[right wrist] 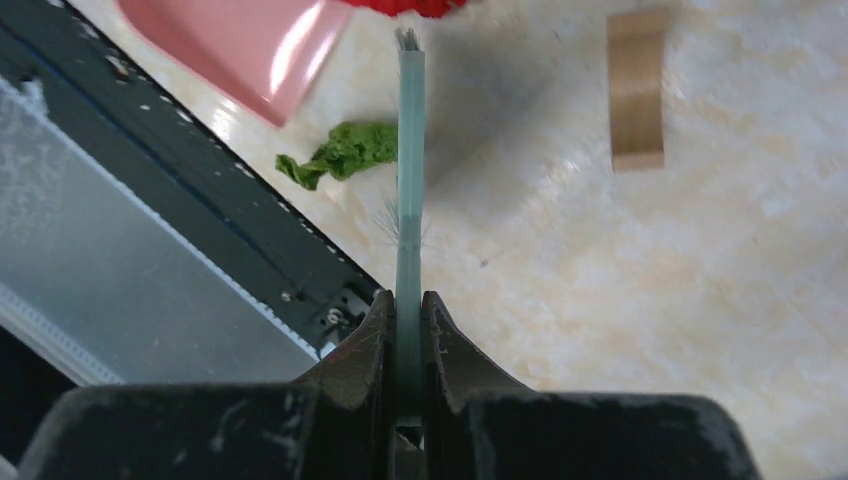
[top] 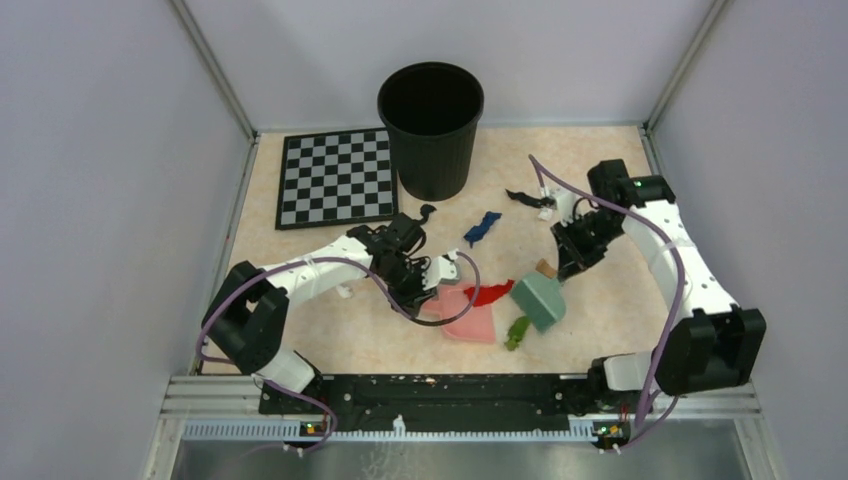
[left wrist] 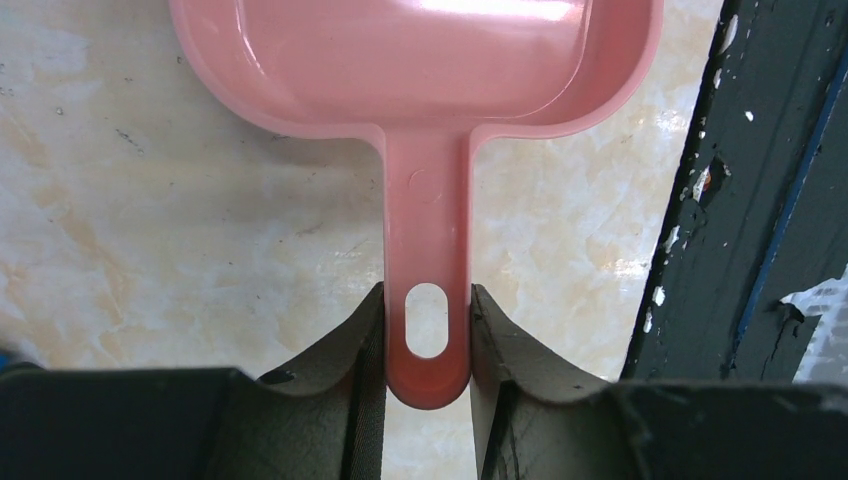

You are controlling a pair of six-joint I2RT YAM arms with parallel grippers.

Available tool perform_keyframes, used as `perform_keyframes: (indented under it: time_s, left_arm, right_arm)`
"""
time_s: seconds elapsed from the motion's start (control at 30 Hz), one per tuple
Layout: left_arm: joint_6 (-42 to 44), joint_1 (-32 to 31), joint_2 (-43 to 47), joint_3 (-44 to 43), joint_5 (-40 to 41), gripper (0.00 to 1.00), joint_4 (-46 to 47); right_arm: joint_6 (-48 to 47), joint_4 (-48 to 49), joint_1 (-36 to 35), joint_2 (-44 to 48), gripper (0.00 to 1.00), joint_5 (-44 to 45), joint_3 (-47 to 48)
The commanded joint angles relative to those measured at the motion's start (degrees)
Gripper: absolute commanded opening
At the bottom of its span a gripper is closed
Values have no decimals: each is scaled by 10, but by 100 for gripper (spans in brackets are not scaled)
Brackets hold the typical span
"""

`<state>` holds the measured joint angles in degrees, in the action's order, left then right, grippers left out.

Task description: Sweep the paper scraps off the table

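**Tabletop** (top: 610, 335): peach marbled surface; carries everything listed here.

**Left fingers** (left wrist: 365, 340): closed on the dustpan handle, one on each side of its hang hole, close to the handle's end.

**Dustpan** (top: 472, 322): pink plastic, centre-front of the tabletop, near the black front rail.

**Right fingers** (right wrist: 375, 335): clamped tight on the thin edge of the brush.

**Brush** (top: 538, 300): grey-green, just right of the dustpan; a few bristles show along its edge in the right wrist view.

**Paper scraps**, these five among others, all on the tabletop:
- red scrap (top: 490, 293): at the dustpan's far edge, just beside the brush.
- green scrap (top: 517, 331): just right of the dustpan, on the near side of the brush.
- tan scrap (top: 546, 268): at the brush's far side, near the right fingers.
- blue scrap (top: 482, 228): mid-table, between the two arms.
- black scrap (top: 524, 196): further back, right of the bin, well apart from the dustpan.

**Bin** (top: 431, 130): black, upright, back centre.

**Mat** (top: 335, 178): checkerboard, back left, just beside the bin.
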<state>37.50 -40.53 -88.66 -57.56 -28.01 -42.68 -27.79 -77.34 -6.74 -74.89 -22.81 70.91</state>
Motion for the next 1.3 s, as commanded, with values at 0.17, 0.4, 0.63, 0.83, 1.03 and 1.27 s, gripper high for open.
perform_keyframes:
  time_s: [0.17,0.4,0.63,0.83,1.03,1.27]
  left_arm:
    - [25,0,12,-8,19,0,-7]
    - [41,4,26,-9,60,0,-50]
    - [1,5,3,-31,49,0,-33]
    - [-31,4,-31,-51,35,0,5]
    - [-54,4,-56,-62,19,0,35]
    - [-109,4,-42,-10,10,0,111]
  right_arm:
    - [40,4,-26,-122,0,-138,187]
    - [82,83,-27,-137,0,24,221]
    - [89,112,-72,-173,0,50,199]
    - [126,124,-149,-198,0,56,187]
    - [209,119,-153,-211,0,-12,242]
    - [230,96,-121,-210,0,-91,253]
